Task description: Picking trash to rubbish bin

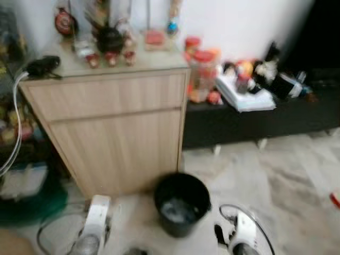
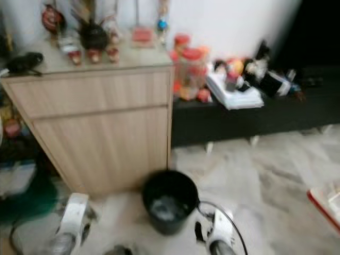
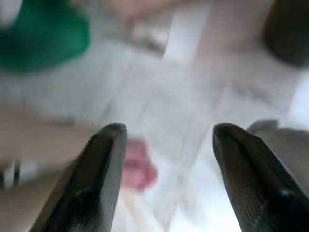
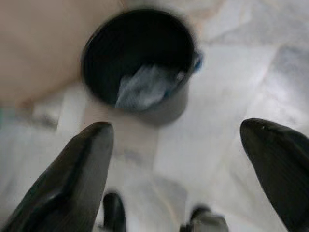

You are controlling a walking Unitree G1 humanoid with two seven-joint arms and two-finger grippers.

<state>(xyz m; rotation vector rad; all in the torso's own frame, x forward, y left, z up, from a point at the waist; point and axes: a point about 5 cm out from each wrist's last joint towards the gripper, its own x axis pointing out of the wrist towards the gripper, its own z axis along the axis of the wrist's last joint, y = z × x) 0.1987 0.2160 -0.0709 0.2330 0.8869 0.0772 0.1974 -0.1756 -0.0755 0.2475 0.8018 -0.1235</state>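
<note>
Right gripper [image 4: 178, 169] wide open, empty, hanging just near-right of round black plastic rubbish bin [image 4: 140, 63]. Left gripper [image 3: 166, 169] also spread open, empty, over pale marble floor [image 3: 159, 96], small blurred pink scrap [image 3: 137, 166] beside one finger. Bin on floor against light wooden cabinet [image 1: 111, 127], already holding crumpled pale wrapper [image 4: 145, 87]. Scrap likely light, soft; pinch across middle.
</note>
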